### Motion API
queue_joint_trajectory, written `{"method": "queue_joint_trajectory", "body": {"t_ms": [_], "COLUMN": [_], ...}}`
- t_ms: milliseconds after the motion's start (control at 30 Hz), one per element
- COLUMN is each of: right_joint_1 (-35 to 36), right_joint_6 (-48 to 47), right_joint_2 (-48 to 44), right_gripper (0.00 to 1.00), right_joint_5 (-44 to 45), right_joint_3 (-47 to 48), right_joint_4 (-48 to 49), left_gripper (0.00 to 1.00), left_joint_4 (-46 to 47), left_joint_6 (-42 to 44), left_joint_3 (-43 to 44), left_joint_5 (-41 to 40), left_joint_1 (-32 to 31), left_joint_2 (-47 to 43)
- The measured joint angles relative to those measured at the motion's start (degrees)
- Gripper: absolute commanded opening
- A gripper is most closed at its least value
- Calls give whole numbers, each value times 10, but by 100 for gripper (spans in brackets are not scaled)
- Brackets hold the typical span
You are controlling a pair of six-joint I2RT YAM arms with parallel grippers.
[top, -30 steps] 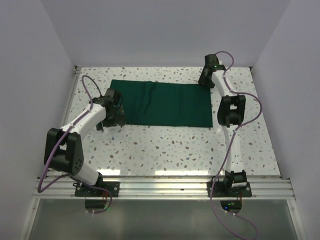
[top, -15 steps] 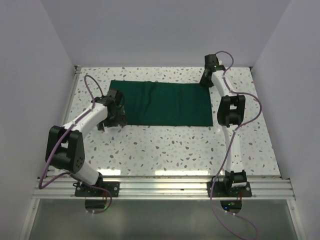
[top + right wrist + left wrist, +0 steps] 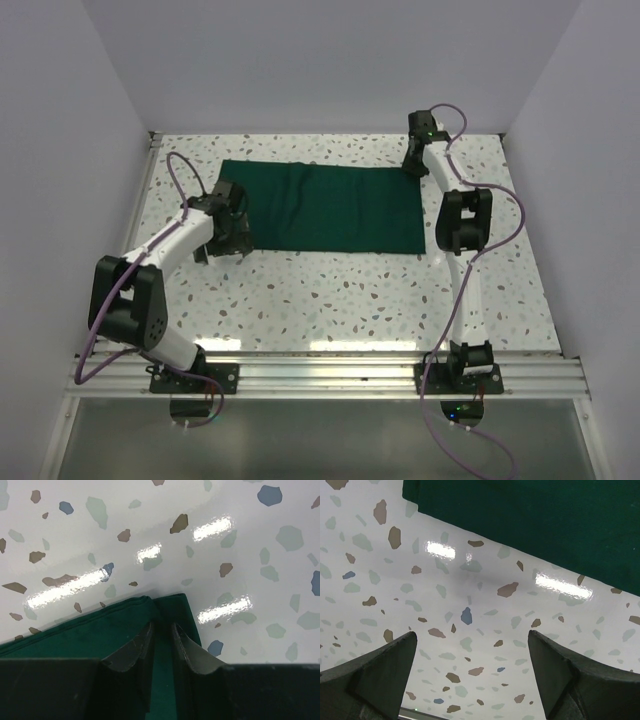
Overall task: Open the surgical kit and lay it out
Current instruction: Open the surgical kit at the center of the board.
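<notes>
The left gripper (image 3: 472,640) hovers over the bare speckled table (image 3: 445,605), just off the near left corner of the cloth (image 3: 330,205). Its jaws are spread wide and hold nothing. The dark green cloth lies flat across the far middle of the table. At its far right corner the right gripper (image 3: 162,627) has its jaws nearly together, pinching a raised fold of the cloth's edge between them.

Glossy white terrazzo counter (image 3: 330,290), flecked brown, grey-green and blue, with bright light reflections. Plain pale matte walls (image 3: 330,60) stand along the counter's left, far and right edges. Ribbed silver aluminium rail (image 3: 330,375) runs along its near edge.
</notes>
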Motion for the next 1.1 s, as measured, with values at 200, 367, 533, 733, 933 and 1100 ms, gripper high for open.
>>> {"method": "queue_joint_trajectory", "body": {"t_ms": [200,367,533,733,933,1100], "right_joint_1": [5,8,8,9,17,42], "right_joint_6": [-1,-2,-3,-4,-6,-7], "right_joint_2": [-2,-2,-2,-3,-33,-101], "right_gripper": [14,1,0,0,0,0], "right_joint_5": [10,14,14,14,8,4], "right_joint_3": [-3,-3,-3,-6,-31,-76], "right_joint_4": [0,-1,-1,1,2,-2], "left_gripper": [96,96,96,96,100,100], "left_joint_4": [0,-1,0,0,1,-1], "left_joint_6": [4,12,15,15,15,15], "left_joint_3": [-6,-15,-21,-23,-22,-6], "left_joint_5": [-1,-7,-9,-9,-10,-29], "left_joint_1": [0,0,0,0,0,0], "left_joint_2": [-4,-15,-19,-19,-19,-19]}}
